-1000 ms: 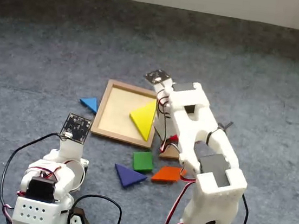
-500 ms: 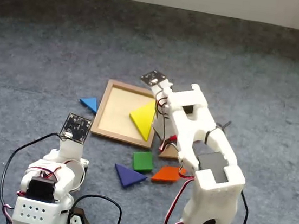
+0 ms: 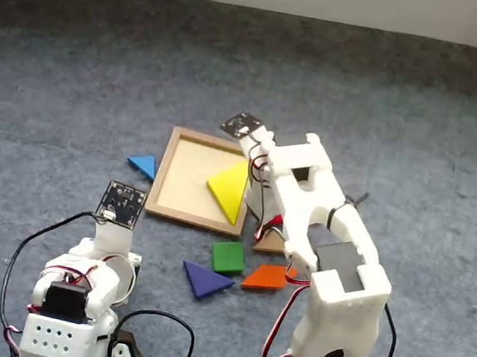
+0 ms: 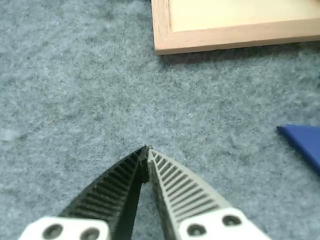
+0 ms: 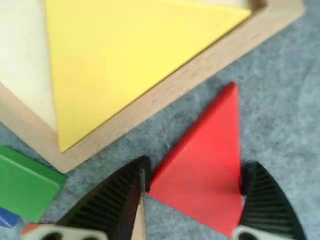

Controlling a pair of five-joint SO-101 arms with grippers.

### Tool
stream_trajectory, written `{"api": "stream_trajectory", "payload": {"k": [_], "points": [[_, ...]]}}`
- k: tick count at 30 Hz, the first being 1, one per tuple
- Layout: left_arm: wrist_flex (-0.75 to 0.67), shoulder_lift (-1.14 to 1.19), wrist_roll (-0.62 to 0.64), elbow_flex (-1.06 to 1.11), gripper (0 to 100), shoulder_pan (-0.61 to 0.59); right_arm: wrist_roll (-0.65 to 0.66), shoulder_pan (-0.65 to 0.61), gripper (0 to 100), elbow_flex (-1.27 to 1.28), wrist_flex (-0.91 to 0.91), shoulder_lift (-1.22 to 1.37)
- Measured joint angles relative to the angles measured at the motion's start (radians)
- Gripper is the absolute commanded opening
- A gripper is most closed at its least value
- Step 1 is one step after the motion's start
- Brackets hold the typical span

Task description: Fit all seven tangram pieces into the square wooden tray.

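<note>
The square wooden tray lies mid-table with a yellow triangle inside, against its right rim. My right arm stretches over the tray's near right corner. Its gripper is open and straddles a red triangle lying flat on the carpet just outside the tray rim, with one finger close to each side. A green square, a dark blue triangle, an orange piece and a brown piece lie in front of the tray. A small blue triangle lies at its left. My left gripper is shut over bare carpet.
The left arm sits folded at the near left, short of the tray corner, with the dark blue triangle off to its side. Grey carpet covers the table, with open room left of and behind the tray.
The right arm's wrist has shifted slightly to the left over the tray's right edge. The left arm and the loose pieces have stayed put.
</note>
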Motion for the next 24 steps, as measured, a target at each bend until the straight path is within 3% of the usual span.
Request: {"api": "stream_trajectory", "payload": {"k": [3,9,20,24], "points": [[0.0,0.0,0.0,0.0,0,0.0,0.034,0.002,25.3,-0.009,0.046,0.0],[0.0,0.0,0.0,0.0,0,0.0,0.049,-0.006,36.8,-0.04,0.13,0.005],[0.0,0.0,0.0,0.0,0,0.0,0.051,-0.006,36.8,-0.04,0.146,0.025],[0.0,0.0,0.0,0.0,0,0.0,-0.038,-0.006,36.8,-0.038,0.063,0.025]]}}
